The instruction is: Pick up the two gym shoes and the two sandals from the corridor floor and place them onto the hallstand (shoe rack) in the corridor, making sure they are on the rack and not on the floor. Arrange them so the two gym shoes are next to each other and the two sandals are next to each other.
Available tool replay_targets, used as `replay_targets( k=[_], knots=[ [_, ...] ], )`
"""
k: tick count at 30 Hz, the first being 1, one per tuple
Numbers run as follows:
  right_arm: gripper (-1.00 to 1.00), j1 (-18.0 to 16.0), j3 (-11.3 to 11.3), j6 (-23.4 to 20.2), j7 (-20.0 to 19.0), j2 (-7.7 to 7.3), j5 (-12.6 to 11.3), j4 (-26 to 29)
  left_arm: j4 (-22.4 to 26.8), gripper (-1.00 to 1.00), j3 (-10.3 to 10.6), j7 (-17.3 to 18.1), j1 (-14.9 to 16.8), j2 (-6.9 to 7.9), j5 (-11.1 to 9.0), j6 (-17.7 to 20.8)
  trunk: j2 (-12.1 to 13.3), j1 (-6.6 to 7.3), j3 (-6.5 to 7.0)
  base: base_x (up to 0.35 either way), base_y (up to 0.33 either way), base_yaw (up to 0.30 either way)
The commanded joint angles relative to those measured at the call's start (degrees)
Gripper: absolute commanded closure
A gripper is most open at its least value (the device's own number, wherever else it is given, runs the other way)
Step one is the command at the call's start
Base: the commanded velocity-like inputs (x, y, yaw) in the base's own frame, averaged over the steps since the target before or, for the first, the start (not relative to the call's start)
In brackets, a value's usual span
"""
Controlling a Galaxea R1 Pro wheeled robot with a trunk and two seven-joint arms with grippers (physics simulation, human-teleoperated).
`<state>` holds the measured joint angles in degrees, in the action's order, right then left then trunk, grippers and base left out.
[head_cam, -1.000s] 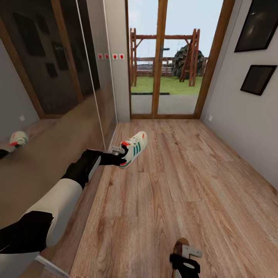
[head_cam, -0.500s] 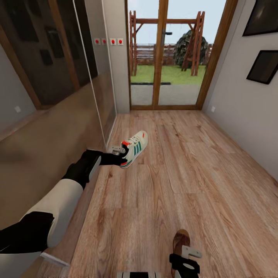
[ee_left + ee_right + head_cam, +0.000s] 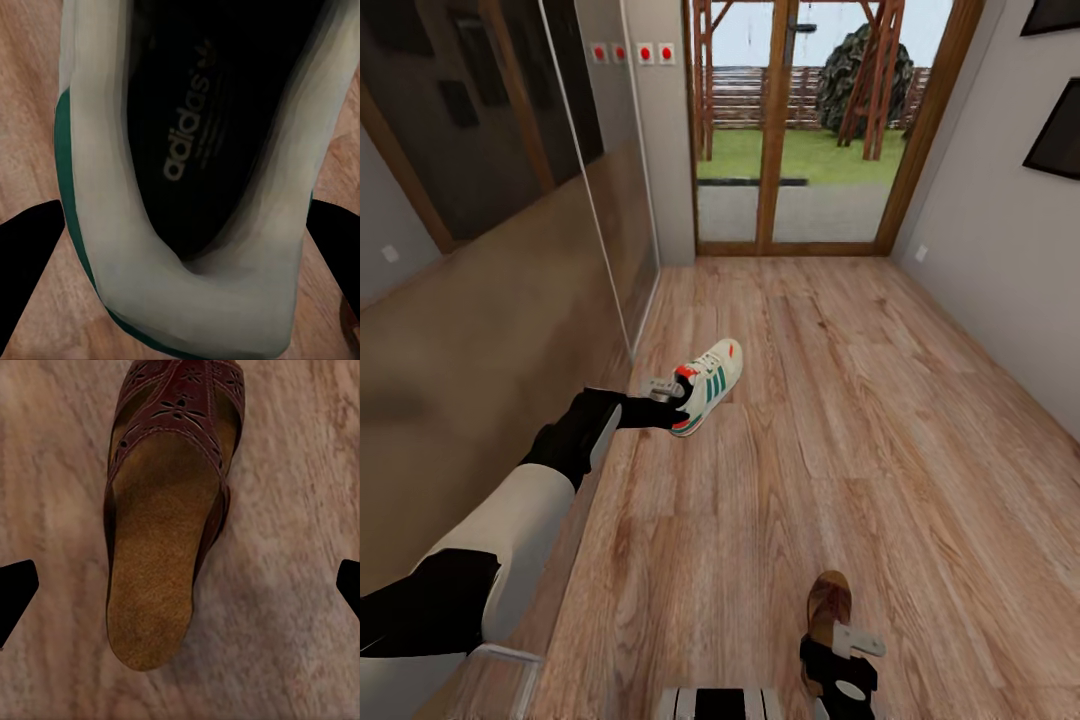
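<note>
On the left, the left end effector [image 3: 676, 404] is gripping the gym shoe [image 3: 709, 383] at its heel, and the shoe is riding high above the corridor floor [image 3: 860, 430], close to the mirrored wardrobe door [image 3: 510, 250]. In the left wrist view the shoe's dark insole [image 3: 202, 127] is sitting between the two black fingers [image 3: 26, 262], with the white heel collar pinched from both sides. To carry this step well, I'd judge that grip needs to stay firm on the collar and the toe needs to stay level, because the hallstand is nowhere ahead and the base will have to turn to find it.

Moving right of the shoe, the glass garden door [image 3: 780, 130] is closing off the far end of the corridor.

Nearer the robot and right of the gym shoe, the brown sandal [image 3: 828, 605] is lying flat on the planks, heel toward the robot. The right end effector [image 3: 840, 665] is hanging directly over its heel end; in the right wrist view its fingertips [image 3: 16, 589] are spread wide on either side of the tan footbed [image 3: 154, 585], touching nothing. A straight drop and a squeeze across the sole edges should take it.

Against the earlier frames, the whole picture is sliding: the garden door is rising, more floor is showing, and the sandal is sitting higher in view. That's the camera tilting down.
</note>
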<state>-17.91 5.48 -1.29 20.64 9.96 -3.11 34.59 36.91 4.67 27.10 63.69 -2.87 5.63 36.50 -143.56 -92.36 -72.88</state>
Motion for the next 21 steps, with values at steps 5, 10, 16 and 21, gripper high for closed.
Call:
replay_targets(
  k=[5,10,16,21],
  knots=[
    [-1.00,0.0,0.0,0.0,0.1,0.04,-0.3,0.3,0.1,1.00,-0.1,0.5,0.0,-0.02,0.4,0.2,-0.1,-0.11,-1.62,0.000,0.000,0.000],
    [-1.00,0.0,0.0,0.1,0.1,0.04,-0.3,1.7,0.1,1.00,-0.2,0.5,0.0,-0.03,0.4,0.2,-0.2,-0.24,-3.19,0.000,0.000,0.000],
    [-1.00,0.0,0.0,0.0,0.0,0.04,-0.3,4.5,0.0,1.00,-0.2,0.6,0.0,-0.03,0.4,0.2,-0.2,-0.39,-5.07,0.000,0.000,0.000],
    [-1.00,0.0,0.0,0.0,0.0,0.04,-0.3,5.5,0.1,1.00,-0.2,0.6,0.0,0.03,0.4,0.2,-0.3,-0.52,-6.64,0.000,0.000,0.000]
  ],
)
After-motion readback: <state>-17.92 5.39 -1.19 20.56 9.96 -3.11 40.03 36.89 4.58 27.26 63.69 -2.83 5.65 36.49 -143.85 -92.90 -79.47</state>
